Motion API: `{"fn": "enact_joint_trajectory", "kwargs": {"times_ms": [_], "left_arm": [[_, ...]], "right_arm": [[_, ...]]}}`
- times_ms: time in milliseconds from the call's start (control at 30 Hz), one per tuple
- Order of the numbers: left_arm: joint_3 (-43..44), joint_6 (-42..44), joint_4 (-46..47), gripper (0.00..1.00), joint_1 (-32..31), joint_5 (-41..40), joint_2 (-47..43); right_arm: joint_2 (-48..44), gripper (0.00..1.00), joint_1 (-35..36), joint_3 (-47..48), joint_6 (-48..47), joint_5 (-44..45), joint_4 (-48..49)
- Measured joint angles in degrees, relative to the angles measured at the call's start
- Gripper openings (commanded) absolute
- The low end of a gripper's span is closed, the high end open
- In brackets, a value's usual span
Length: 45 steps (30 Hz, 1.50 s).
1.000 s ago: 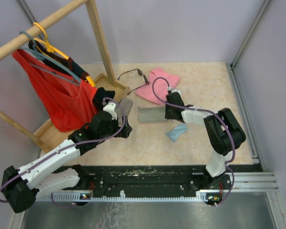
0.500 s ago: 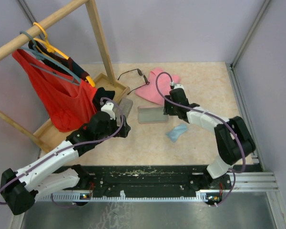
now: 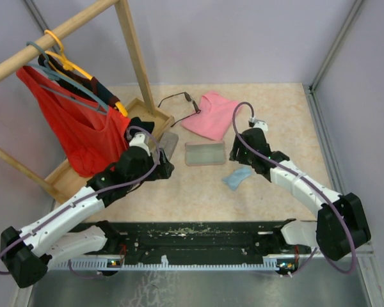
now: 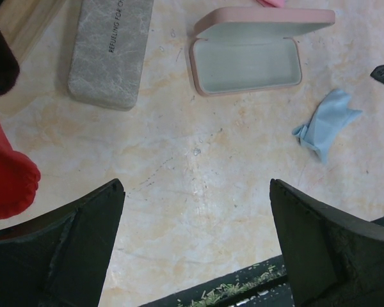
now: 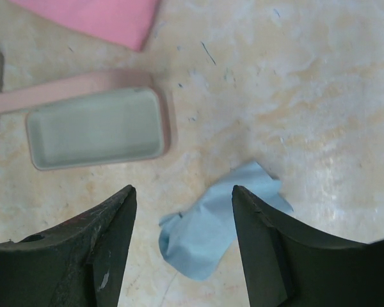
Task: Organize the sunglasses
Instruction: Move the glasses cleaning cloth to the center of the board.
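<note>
Neither of my grippers holds anything. My left gripper is spread as wide as it goes, above bare table near the grey case. My right gripper is also parted and empty, hanging over the light-blue cloth, just right of the open pink case.

The sunglasses lie at the far side of the table, between the foot of the wooden rack and the pink cloth. I can find only this one pair; a second one is not visible to me.

I think the frame is the main risk. It is thin wire standing with its arms unfolded, so my fingers could skate over it, or clamp a lens or arm and bend it. One end sits right at the edge of the pink cloth, so a careless pinch could gather fabric as well and drag it along. Reaching from the left puts my arm close to the rack post and the hanging red garment, which could snag. With the blue cloth directly below it, my right gripper could close on that by mistake. The pink case looks light, and a nudge could skid it or tip its lid shut. Both arms converge on that case, so they could meet there.

The table is a smooth, beige, marbled surface with faint scuffs and specks. Pale lilac-grey walls in metal framing enclose it, and a black rail dusted with crumbs runs along the near edge.
</note>
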Motion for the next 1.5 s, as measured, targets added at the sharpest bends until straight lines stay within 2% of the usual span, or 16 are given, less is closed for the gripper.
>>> {"fn": "enact_joint_trajectory", "kwargs": {"times_ms": [67,233,300,533,667,800,1267,1500], "left_arm": [[0.0,-1.1,-0.3,1.00,0.0,1.0,-0.2],[-2.1,-2.0,0.1,1.00,0.2,2.8,-1.8],[-4.0,-2.2,0.1,1.00,0.2,3.1,-3.4],[-6.5,-1.9,0.0,1.00,0.2,3.8,-7.1],[-6.5,-1.8,-0.2,1.00,0.2,3.8,-4.6],[-6.5,-2.2,-0.5,1.00,0.2,3.8,-1.2],[-6.6,-3.9,1.3,0.98,0.2,6.5,1.2],[-7.6,-4.1,2.6,0.97,0.2,7.8,1.4]], "right_arm": [[-1.5,0.61,0.0,-1.8,1.9,0.0,-2.2],[-6.2,0.50,0.0,-6.2,5.7,-1.3,-6.5],[-7.3,0.49,0.0,-7.1,6.6,-2.2,-7.5],[-10.5,0.52,0.0,-10.1,8.4,-4.5,-9.9],[-11.8,0.58,0.0,-11.9,9.7,-4.1,-11.7],[-12.3,0.60,0.0,-13.5,10.7,-3.5,-11.9],[-13.1,0.54,1.2,-20.0,14.9,-4.5,-7.1],[-11.3,0.50,2.0,-20.2,17.2,-5.1,-3.7]]}}
